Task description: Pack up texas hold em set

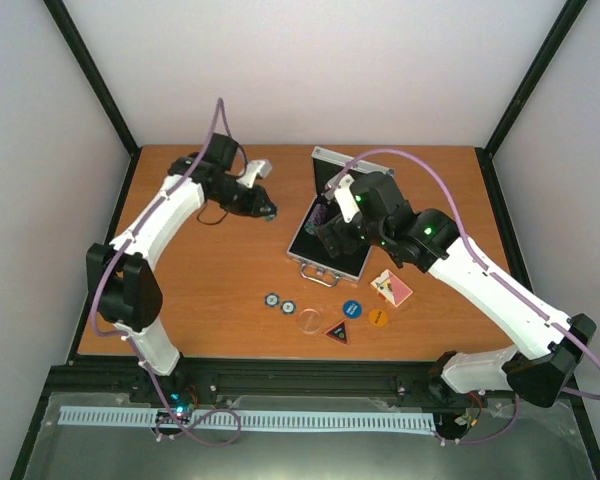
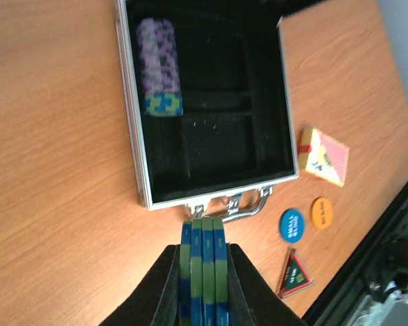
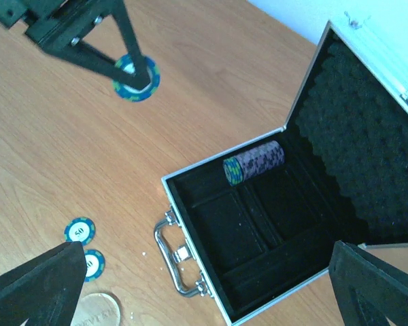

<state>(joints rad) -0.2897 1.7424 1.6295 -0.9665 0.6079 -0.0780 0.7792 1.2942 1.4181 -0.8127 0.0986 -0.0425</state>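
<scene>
Wood tabletop [image 1: 210, 270], white walls round it. Left gripper [image 2: 202, 261] is clamped on a stack of four blue-green chips [image 2: 202, 234], held edge-on with the pads on the two outer faces. It hangs over bare wood left of the case [image 2: 131, 102], apart from it, with open table between the two. Right gripper [image 3: 207, 268] sits above the open case with its fingers [image 3: 37, 288] spread wide and nothing between them. In the top view its wrist covers much of the case interior, so that is what blocks the case from above. Case lies flat mid-table, handle [image 3: 175, 252] toward the near edge, lid [image 3: 367, 136] hinged up on the far side, lined with egg-crate foam. Inside: one roll of purple-grey chips [image 3: 255, 161] with a blue-green end, on its side along the left wall at the lid end. Other compartments: black lining. On the near side of the case: two loose chips [image 3: 79, 230] flat on the wood just beside each other, one clear disc [image 1: 307, 322], one triangular button [image 2: 294, 274], one blue round button [image 2: 292, 225], one orange round button [image 2: 321, 212]. One red-backed card deck [image 2: 324, 156] lies just beside the case's right wall near the handle corner; looks apart from it, cannot tell for sure. Chip count in the roll: cannot tell.
</scene>
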